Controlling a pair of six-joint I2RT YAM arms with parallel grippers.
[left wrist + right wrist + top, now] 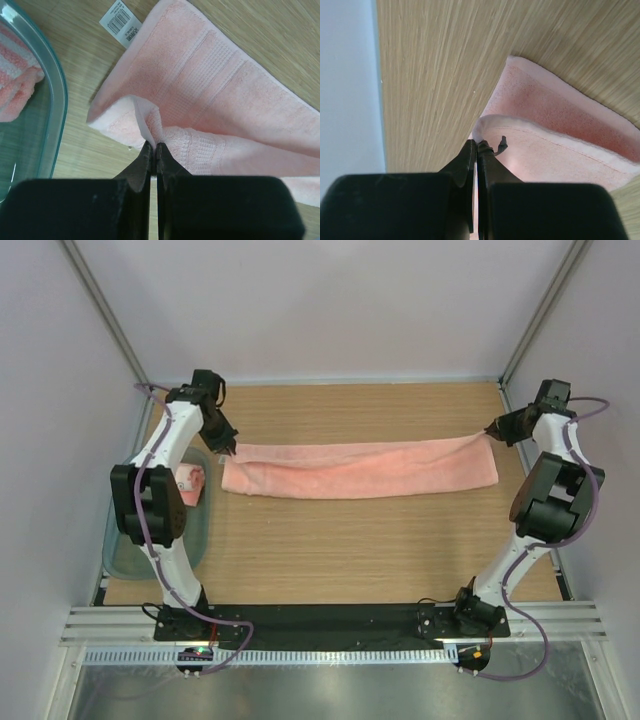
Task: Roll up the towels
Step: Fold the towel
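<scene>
A long salmon-pink towel (360,468) lies stretched left to right across the far half of the wooden table, folded lengthwise. My left gripper (232,449) is shut on its left far corner, pinching a raised fold of the towel (210,90) between the jaws of the left gripper (153,145). A white barcode label (121,22) sticks out from that end. My right gripper (491,429) is shut on the right far corner, and in the right wrist view the right gripper (477,144) nips the towel's lifted hem (555,145). A second pink towel (190,483) sits rolled in the tray.
A translucent grey-green plastic tray (205,530) stands at the left table edge beside the left arm; its rim (57,95) runs close to the towel's left end. White walls enclose the table on three sides.
</scene>
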